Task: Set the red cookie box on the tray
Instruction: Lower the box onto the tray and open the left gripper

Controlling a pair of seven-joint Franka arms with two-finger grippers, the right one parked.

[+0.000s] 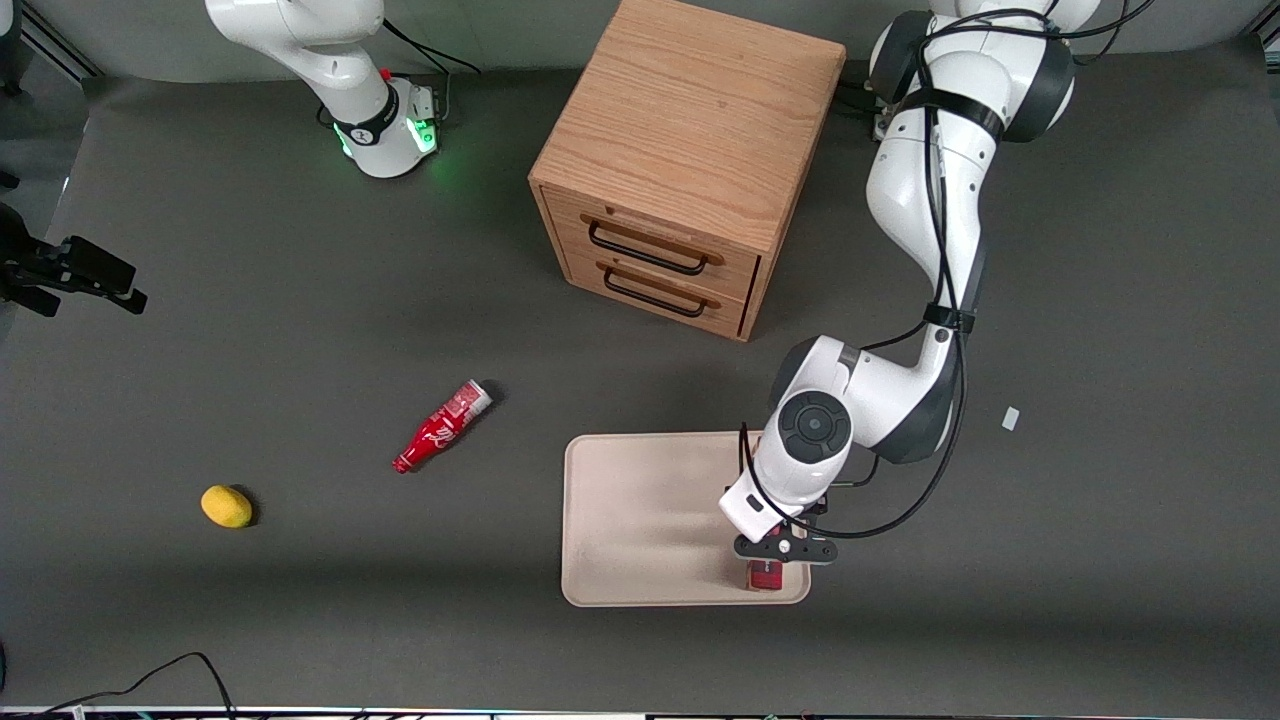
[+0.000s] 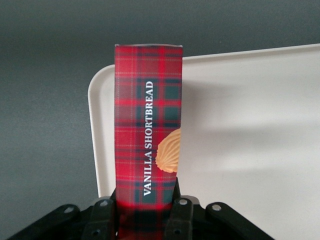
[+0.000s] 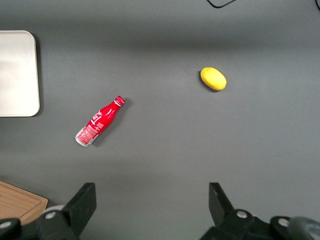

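Observation:
My left gripper [image 1: 783, 548] is shut on the red cookie box [image 1: 765, 576], a dark-red plaid carton marked "VANILLA SHORTBREAD". It holds the box over the corner of the cream tray [image 1: 640, 520] that is nearest the front camera, toward the working arm's end. In the left wrist view the black fingers [image 2: 181, 215] press both long sides of the box [image 2: 147, 125]. The box's free end reaches to the tray's rounded corner, and the tray [image 2: 250, 150] spreads beside it. I cannot tell whether the box touches the tray. The tray's edge also shows in the right wrist view [image 3: 17, 75].
A wooden two-drawer cabinet [image 1: 680, 160] stands farther from the front camera than the tray. A small red soda bottle [image 1: 442, 427] and a yellow lemon [image 1: 227, 506] lie toward the parked arm's end. A small white scrap [image 1: 1010, 418] lies toward the working arm's end.

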